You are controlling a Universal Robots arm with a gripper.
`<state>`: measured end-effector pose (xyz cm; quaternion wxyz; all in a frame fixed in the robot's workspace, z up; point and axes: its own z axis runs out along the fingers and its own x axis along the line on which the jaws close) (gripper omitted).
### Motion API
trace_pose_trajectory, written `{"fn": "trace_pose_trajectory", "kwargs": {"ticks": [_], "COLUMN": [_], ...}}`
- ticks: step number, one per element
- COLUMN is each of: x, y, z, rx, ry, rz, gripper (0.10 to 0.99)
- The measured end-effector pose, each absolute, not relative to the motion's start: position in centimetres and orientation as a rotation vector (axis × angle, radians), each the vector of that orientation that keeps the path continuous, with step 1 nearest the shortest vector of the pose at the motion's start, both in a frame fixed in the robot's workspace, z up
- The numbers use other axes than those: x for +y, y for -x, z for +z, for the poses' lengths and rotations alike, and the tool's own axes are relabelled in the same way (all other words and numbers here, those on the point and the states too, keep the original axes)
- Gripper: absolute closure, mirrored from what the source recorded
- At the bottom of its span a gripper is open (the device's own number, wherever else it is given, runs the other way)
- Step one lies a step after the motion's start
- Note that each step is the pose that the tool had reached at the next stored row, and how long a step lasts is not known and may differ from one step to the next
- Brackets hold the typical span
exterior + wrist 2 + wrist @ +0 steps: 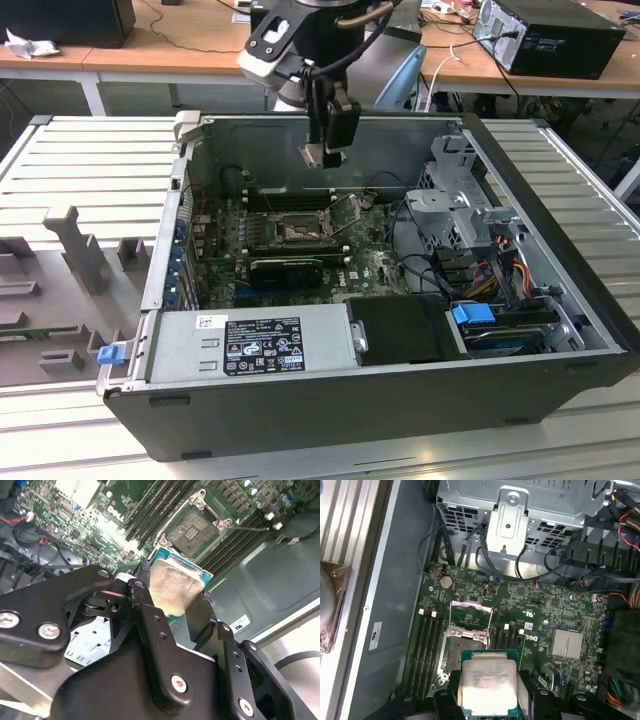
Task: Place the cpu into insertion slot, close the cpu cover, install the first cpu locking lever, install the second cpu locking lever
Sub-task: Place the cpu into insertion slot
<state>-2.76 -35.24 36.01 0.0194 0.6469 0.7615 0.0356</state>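
Your end effector (pixel 174 592) was clenched on the cpu (pixel 487 687), holding it by its edges, high above the insertion slot (pixel 462 652). That slot lay open underneath, its cpu cover (pixel 471 605) lifted, well apart.

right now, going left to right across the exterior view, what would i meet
grey fixture block → blue clips on the case wall → insertion slot → drive cage. The cpu held in the jaws hangs over the slot's span, so it is left out.

Ribbed grey worktable (pixel 90 150); open computer case (pixel 330 405) on it; grey fixture blocks (pixel 85 250) at exterior view's left.
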Motion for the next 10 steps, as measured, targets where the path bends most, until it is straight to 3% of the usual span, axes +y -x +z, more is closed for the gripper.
{"fn": "trace_pose_trajectory", "kwargs": {"ticks": [10], "x": [-35.23], "y": [2.76], "z": [35.56], "rx": [2.233], "ry": [-2.146], "rz": [0.106], "gripper": [0.561]}}
